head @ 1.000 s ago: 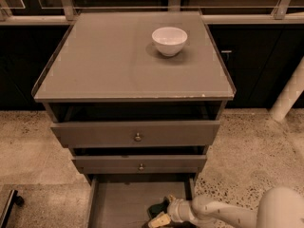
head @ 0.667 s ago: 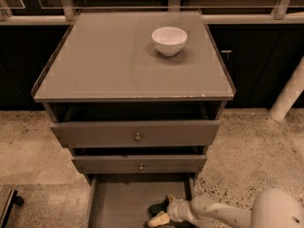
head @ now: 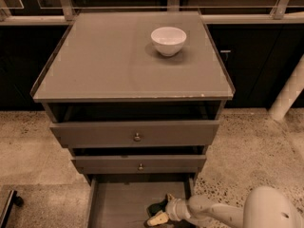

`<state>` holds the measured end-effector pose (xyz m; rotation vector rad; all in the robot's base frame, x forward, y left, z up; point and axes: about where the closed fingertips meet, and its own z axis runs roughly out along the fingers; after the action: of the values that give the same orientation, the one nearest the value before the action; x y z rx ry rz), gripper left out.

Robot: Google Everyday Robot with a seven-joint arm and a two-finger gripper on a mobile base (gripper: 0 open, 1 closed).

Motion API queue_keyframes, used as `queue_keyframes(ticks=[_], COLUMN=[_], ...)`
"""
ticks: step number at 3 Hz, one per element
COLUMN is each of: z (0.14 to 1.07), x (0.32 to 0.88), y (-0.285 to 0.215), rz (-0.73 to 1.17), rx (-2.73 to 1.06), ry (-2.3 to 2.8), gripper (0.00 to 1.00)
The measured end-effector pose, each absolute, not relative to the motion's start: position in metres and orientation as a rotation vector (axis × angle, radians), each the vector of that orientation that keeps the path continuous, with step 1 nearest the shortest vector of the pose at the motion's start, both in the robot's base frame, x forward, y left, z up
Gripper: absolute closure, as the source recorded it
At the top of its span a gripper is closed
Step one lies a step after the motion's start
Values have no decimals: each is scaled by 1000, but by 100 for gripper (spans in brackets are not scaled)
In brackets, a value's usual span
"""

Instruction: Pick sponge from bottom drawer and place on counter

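Note:
The bottom drawer [head: 118,201] is pulled out at the foot of the cabinet. My gripper [head: 161,208] reaches into it from the right, low over the drawer floor near its front right. A small dark shape, the sponge [head: 154,208], lies right at the gripper; I cannot tell whether it is gripped. The counter [head: 109,61] is the flat grey-brown top of the cabinet, well above the gripper.
A white bowl [head: 168,40] stands at the back right of the counter. The two upper drawers [head: 135,134] with round knobs are slightly ajar. Speckled stone floor [head: 33,146] surrounds the cabinet. A white post [head: 289,91] stands at the right. My pale arm [head: 266,212] fills the lower right corner.
The gripper stays at the same spot in the bottom drawer. The arm's rounded joint at the lower right has shifted slightly left.

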<state>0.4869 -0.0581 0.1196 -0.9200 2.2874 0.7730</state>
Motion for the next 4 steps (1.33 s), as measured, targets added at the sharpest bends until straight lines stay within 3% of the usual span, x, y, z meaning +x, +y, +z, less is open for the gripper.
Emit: queue_keyframes(ticks=[1, 4], z=[120, 120], x=[487, 487], y=[-58, -58], rz=[773, 773], rx=[-920, -920], ry=[2287, 2287], gripper=[18, 87])
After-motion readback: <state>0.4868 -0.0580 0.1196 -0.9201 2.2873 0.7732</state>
